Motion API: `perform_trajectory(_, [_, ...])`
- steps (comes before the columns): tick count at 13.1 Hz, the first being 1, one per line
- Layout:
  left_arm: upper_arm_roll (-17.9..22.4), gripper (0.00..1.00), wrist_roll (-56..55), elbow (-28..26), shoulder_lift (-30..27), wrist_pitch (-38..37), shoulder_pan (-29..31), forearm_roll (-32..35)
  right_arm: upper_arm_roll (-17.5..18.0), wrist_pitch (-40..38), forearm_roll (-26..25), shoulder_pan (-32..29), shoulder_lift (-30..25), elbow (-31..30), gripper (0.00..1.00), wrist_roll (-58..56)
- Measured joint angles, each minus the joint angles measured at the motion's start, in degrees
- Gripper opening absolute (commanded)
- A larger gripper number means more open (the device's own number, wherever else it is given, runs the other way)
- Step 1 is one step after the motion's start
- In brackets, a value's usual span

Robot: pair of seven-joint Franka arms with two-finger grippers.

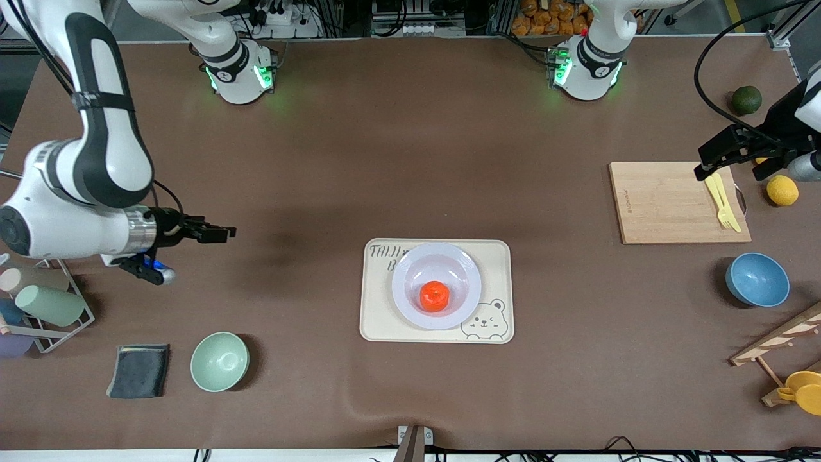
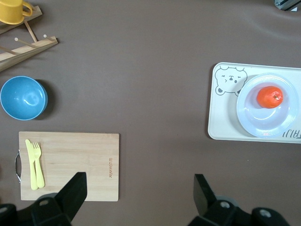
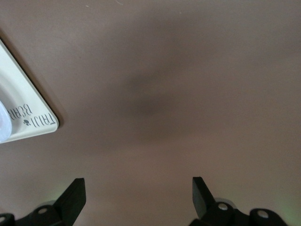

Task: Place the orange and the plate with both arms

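Observation:
The orange (image 1: 434,296) lies in the shallow centre of the pale plate (image 1: 449,256). The plate rests on a cream bear-printed tray (image 1: 385,321) in the middle of the table. My right gripper (image 1: 228,232) is open and empty over bare table toward the right arm's end. Its wrist view shows open fingers (image 3: 138,181) and one corner of the tray (image 3: 28,113). My left gripper (image 1: 702,162) is open and empty above the cutting board's edge. The left wrist view has the gripper (image 2: 139,179), with the orange (image 2: 269,97) on the plate (image 2: 256,120) well away from it.
A wooden cutting board (image 1: 667,202) carries a yellow knife and fork (image 1: 721,199). A lemon (image 1: 782,190) and a dark green fruit (image 1: 746,99) lie beside it. A blue bowl (image 1: 757,279), green bowl (image 1: 219,361), dark cloth (image 1: 139,370), cup rack (image 1: 48,305) and wooden mug rack (image 1: 770,350) ring the table.

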Motion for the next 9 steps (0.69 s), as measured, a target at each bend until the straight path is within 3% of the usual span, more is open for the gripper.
perform_trajectory(6, [-0.1,1.0,0.0,0.0,-0.1,-0.3,0.0,0.0,5.1,-7.0,-6.1,-7.8,-3.9,4.8,1.0,-4.9])
perform_trajectory(9, [-0.3,1.0,0.0,0.0,-0.2,-0.3,-0.1,0.3,9.0,-8.8,-11.5,-10.0,-6.7,7.1,1.0,-5.1])
